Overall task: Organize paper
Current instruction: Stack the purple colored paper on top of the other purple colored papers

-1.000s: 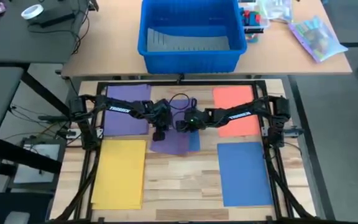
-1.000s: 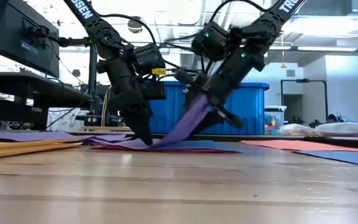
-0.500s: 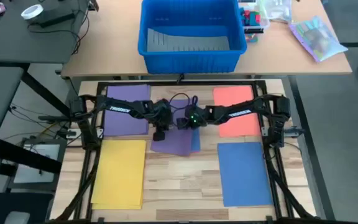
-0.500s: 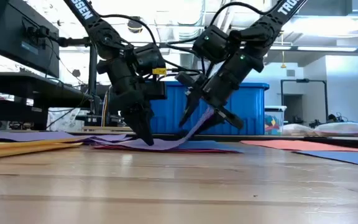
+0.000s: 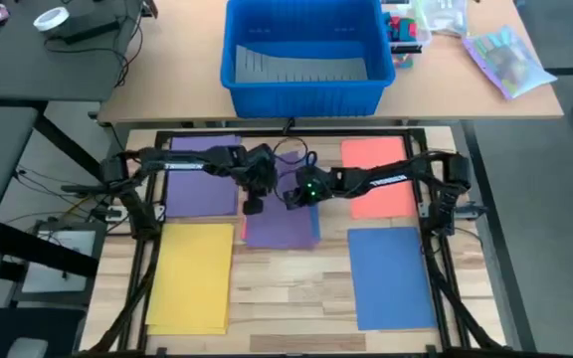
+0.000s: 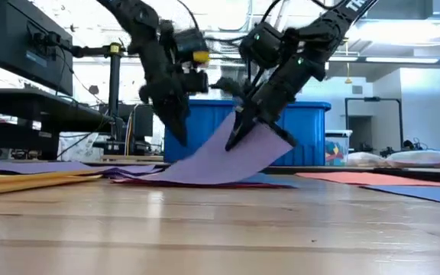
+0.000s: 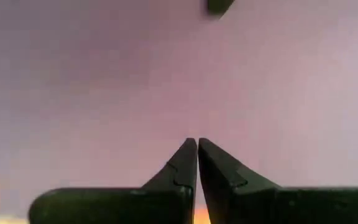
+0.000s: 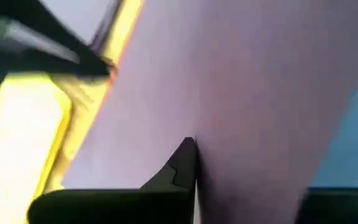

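Gripping one edge of the purple sheet (image 6: 220, 156), the right gripper (image 6: 239, 134) holds it pinched and raised off the central mixed pile (image 6: 205, 182), near the middle of the table (image 5: 286, 298), roughly 12 o'clock of table centre. The sheet's right edge is lifted; its left edge drapes down onto the pile. In the right wrist view, purple paper runs up alongside the one visible finger.

The left gripper (image 6: 176, 130) hangs in the air just at 9 o'clock of the lifted sheet, fingers closed together on nothing, clear of the paper.

Sorted stacks observed: purple stack (image 5: 202, 174) at 10 o'clock, orange-red stack (image 5: 378, 174) at 2 o'clock, yellow stack (image 5: 192, 276) at 8 o'clock, blue stack (image 5: 391, 273) at 4 o'clock. A blue bin (image 5: 304, 55) stands on the farther table at 12 o'clock.

Risks noted, as judgement:
- The grip is on one edge only; a quick swing toward the purple stack could let the sheet slip free or fold over.
- The trailing edge rests on the pile; dragging it may scatter the sheets beneath.
- The two grippers are near each other; a leftward carry could bring the sheet or right arm against the left gripper.
- A limp sheet may land skewed on its stack.
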Controlling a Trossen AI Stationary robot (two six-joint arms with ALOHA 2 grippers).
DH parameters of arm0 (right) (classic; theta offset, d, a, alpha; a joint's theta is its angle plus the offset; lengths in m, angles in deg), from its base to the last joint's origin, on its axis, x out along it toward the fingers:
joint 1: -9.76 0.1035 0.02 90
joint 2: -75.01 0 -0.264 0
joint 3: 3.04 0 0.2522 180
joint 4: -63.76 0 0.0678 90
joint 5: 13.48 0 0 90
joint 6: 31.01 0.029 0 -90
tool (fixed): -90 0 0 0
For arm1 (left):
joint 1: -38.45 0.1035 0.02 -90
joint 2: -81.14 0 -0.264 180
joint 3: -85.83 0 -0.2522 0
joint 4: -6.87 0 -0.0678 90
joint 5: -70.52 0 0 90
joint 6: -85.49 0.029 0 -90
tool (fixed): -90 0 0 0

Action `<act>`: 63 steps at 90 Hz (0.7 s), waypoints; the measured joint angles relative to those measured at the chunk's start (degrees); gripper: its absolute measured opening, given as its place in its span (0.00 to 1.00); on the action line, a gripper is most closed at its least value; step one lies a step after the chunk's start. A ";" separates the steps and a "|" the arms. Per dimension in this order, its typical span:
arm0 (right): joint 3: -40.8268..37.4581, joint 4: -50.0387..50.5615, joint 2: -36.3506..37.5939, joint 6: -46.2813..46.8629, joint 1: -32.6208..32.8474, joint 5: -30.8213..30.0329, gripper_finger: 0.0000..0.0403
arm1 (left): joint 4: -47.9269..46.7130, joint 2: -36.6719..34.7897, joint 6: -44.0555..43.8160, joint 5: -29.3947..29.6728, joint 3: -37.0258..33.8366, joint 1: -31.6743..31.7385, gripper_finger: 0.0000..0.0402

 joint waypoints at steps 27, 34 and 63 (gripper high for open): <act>3.00 -6.27 3.47 -0.59 -2.32 0.20 0.00 | -26.75 -14.30 -3.84 8.11 22.53 4.06 0.00; 4.31 -11.84 2.78 4.77 -2.81 2.08 0.00 | -31.50 -19.05 -5.58 8.14 25.73 5.84 0.00; 26.68 -18.96 -13.96 12.97 -2.32 9.17 0.00 | -39.87 -40.39 -5.18 7.17 26.89 14.85 0.00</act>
